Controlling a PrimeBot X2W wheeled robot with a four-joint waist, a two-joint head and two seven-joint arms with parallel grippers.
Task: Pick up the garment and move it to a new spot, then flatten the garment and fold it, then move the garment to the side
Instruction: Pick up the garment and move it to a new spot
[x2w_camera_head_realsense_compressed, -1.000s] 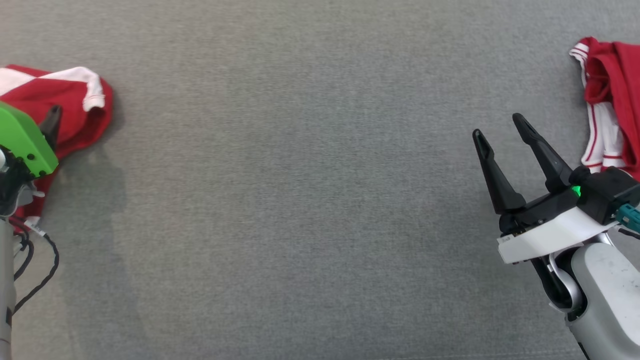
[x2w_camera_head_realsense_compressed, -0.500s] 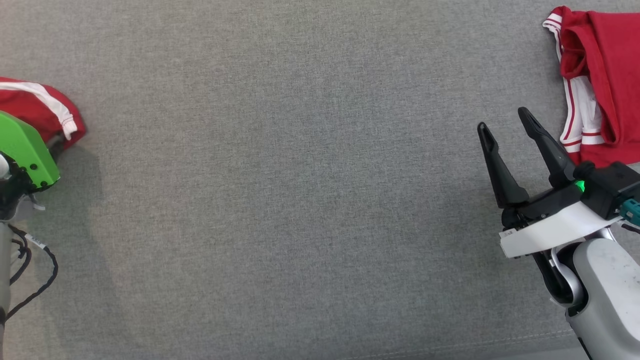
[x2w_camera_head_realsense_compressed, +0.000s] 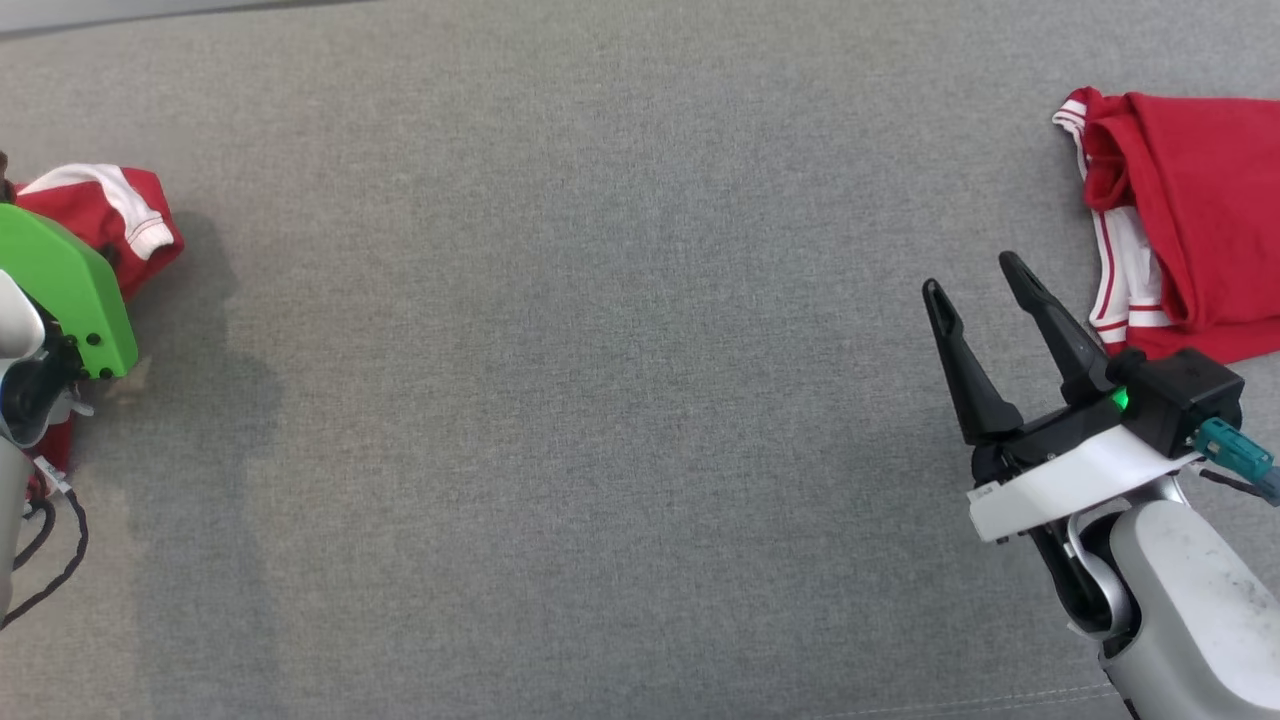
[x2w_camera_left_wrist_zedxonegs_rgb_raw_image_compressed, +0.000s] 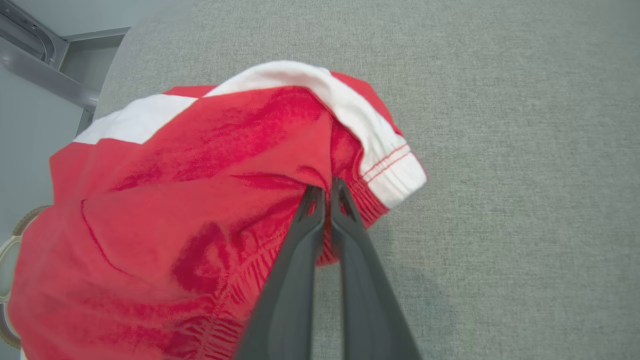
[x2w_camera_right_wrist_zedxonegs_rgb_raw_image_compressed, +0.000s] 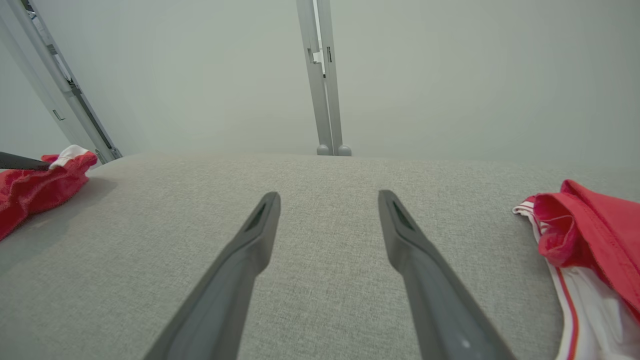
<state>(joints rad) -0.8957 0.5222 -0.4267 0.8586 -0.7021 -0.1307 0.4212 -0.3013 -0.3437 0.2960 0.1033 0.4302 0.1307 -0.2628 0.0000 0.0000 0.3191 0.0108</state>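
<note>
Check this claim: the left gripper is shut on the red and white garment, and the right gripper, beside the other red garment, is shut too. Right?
No: the right gripper is open, jaws spread, as the right wrist view shows. The left gripper is indeed shut on the red and white garment, with the other red garment beside the right gripper.

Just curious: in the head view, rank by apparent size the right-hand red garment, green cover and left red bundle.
Largest: the right-hand red garment.
Then green cover and left red bundle: too close to rank, cover hides part of it.
</note>
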